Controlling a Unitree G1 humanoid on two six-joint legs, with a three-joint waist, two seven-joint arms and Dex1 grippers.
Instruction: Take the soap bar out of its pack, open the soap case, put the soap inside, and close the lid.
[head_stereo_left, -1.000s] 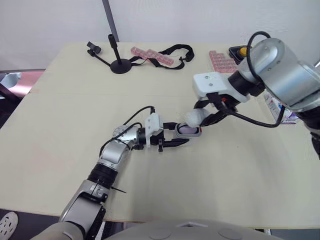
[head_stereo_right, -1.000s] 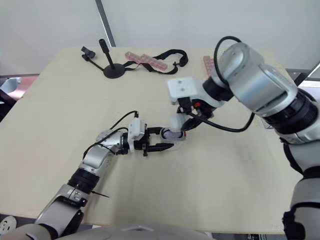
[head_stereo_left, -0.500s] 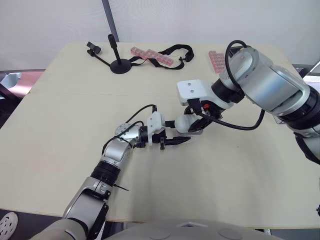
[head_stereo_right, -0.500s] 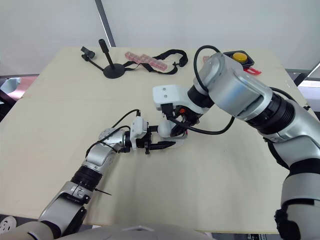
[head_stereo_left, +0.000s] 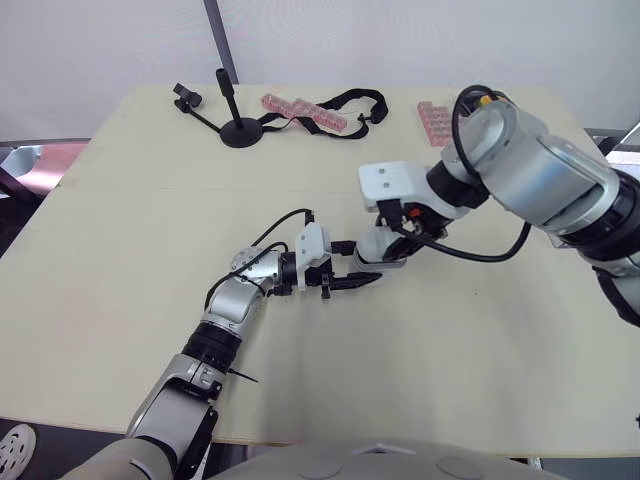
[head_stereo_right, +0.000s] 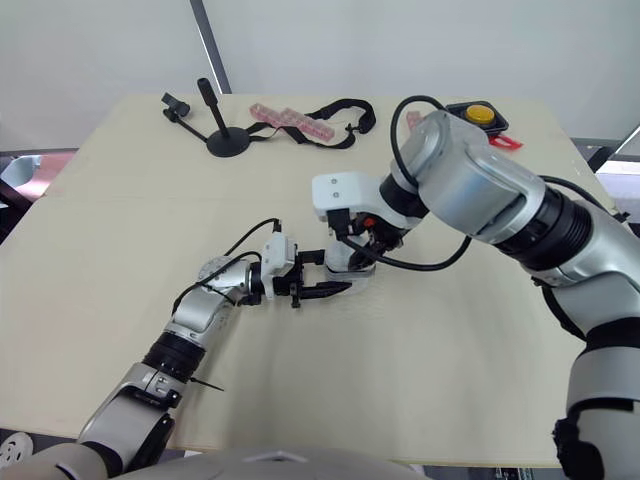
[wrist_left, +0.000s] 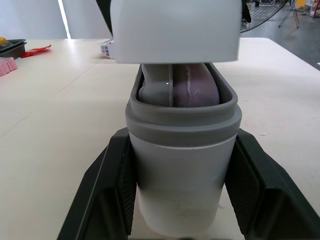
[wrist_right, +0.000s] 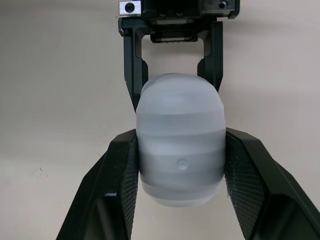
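Note:
The grey soap case base (wrist_left: 182, 165) is held a little above the table (head_stereo_left: 130, 250), with my left gripper (head_stereo_left: 352, 266) shut on its sides. A purple soap bar (wrist_left: 192, 90) lies inside the base. The translucent white lid (wrist_right: 180, 145) is held just over the base, partly covering it, and my right gripper (wrist_right: 180, 142) is shut on it. In the eye views the two grippers meet at the table's middle, the right gripper (head_stereo_right: 352, 258) coming in from the far right side above the case.
A black stand (head_stereo_left: 238, 128) and pink packs with a black strap (head_stereo_left: 305, 108) lie along the far edge. Another pink pack (head_stereo_left: 437, 120) and a yellow-button box (head_stereo_right: 478, 115) sit at the far right. The near half of the table is bare.
My right gripper has carried the lid down and over the case base, and the soap is now mostly covered in the eye views. The left gripper has kept its hold in place.

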